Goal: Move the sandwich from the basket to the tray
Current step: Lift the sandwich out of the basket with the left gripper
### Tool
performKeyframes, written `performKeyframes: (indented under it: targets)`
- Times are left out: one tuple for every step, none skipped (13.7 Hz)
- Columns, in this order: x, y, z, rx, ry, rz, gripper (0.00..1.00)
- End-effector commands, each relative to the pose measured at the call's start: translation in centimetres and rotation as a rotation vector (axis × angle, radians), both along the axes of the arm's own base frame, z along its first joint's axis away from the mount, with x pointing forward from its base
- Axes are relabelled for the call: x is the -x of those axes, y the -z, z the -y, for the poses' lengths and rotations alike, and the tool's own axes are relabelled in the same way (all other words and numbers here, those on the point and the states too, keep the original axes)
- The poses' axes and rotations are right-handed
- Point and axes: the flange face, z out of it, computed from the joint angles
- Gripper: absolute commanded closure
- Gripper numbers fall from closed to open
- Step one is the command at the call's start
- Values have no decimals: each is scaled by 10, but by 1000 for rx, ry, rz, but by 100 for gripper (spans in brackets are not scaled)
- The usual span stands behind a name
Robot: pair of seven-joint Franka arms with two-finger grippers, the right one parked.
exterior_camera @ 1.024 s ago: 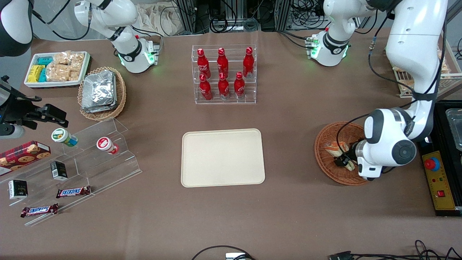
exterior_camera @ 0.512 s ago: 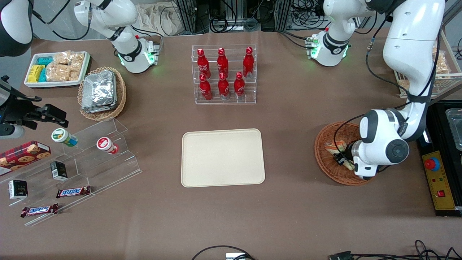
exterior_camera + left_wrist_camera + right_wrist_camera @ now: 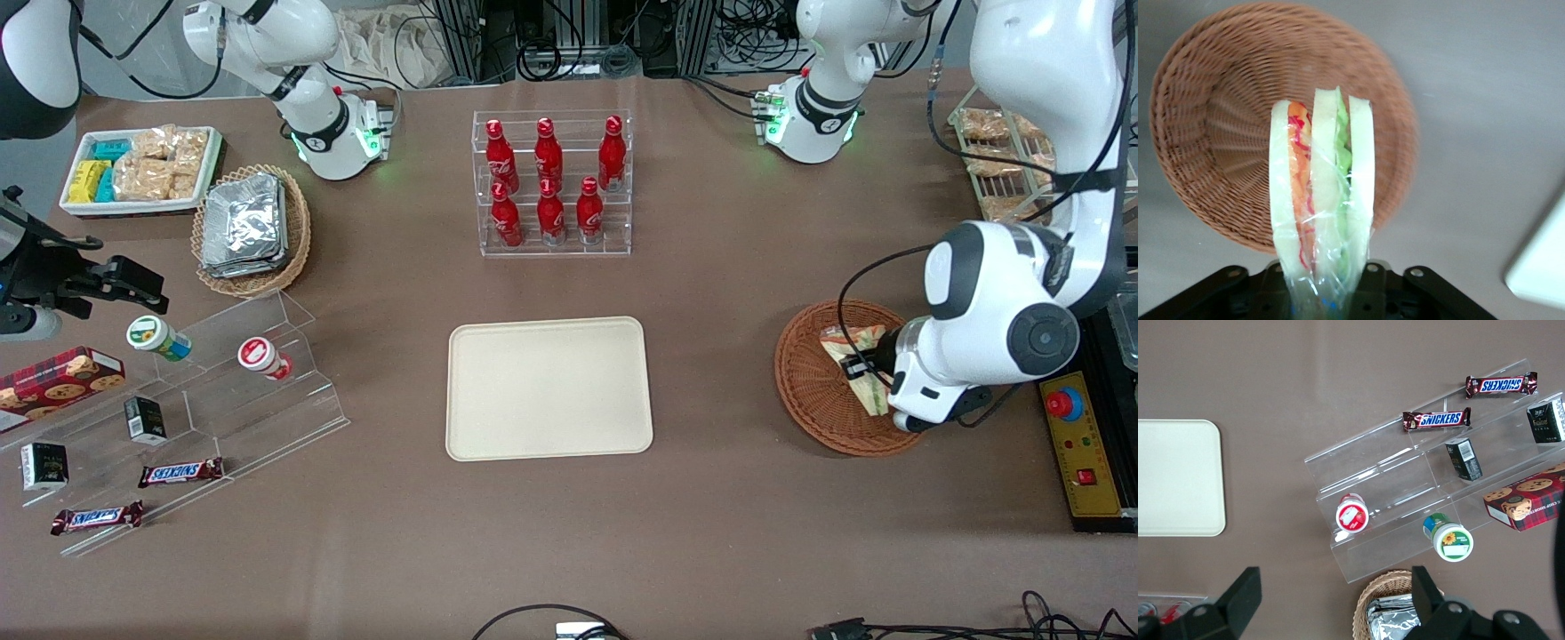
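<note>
Sandwich (image 3: 855, 356) hangs clamped in the end effector (image 3: 864, 372), lifted clear above the reddish-brown wicker basket (image 3: 813, 400); the cream tray (image 3: 548, 388) sits well apart, toward the table middle.
</note>
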Motion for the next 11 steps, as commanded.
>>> performKeyframes:
  targets:
    - [-14, -43, 61, 65, 130, 39, 100]
    - [-19, -50, 79, 91, 152, 60, 100]
    - [-22, -47, 96, 112, 169, 61, 100]
    - [-18, -44, 120, 131, 197, 60, 100]
    - [-17, -40, 140, 145, 225, 60, 100]
    - [-19, -35, 159, 157, 241, 65, 100]
    - [-20, -29, 174, 162, 239, 60, 100]
    - [-22, -21, 187, 170, 236, 56, 100]
    - [-24, -13, 203, 183, 245, 63, 100]
    - [-25, -5, 218, 198, 249, 82, 100]
    - [-23, 7, 234, 209, 250, 97, 100]
